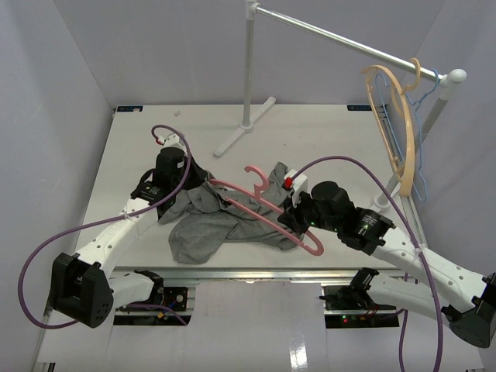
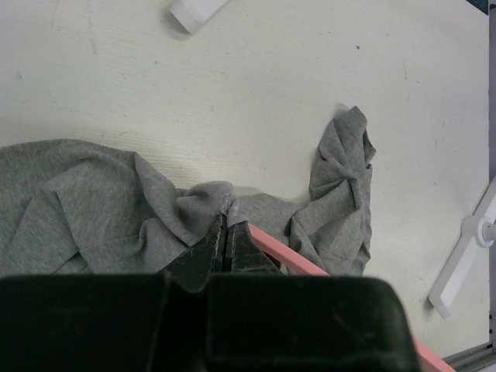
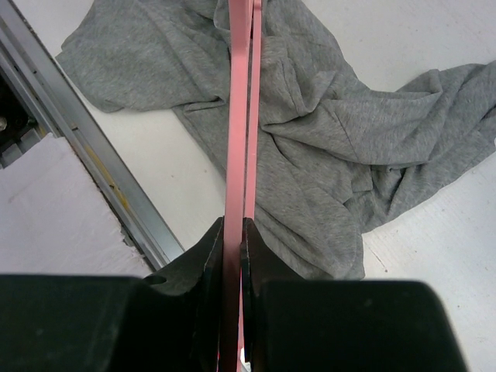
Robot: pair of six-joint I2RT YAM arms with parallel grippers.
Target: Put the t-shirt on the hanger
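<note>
The grey t-shirt point(image 1: 209, 225) lies crumpled on the table near its front edge. The pink hanger point(image 1: 267, 208) lies slanted across it, hook point(image 1: 260, 174) toward the back. My left gripper point(image 1: 200, 186) is shut on a fold of the t-shirt point(image 2: 116, 209) right beside the hanger's left end point(image 2: 283, 249). My right gripper point(image 1: 291, 220) is shut on the hanger's bar point(image 3: 236, 116) near its right end and holds it over the t-shirt point(image 3: 333, 155). The part of the hanger past the left jaws is hidden under fabric.
A clothes rack stands at the back, its white foot point(image 1: 246, 128) on the table and its metal rail point(image 1: 341, 37) overhead. A tan wooden hanger point(image 1: 397, 132) and a blue wire hanger point(image 1: 424, 116) hang at the right. An aluminium rail point(image 3: 85, 147) edges the table front.
</note>
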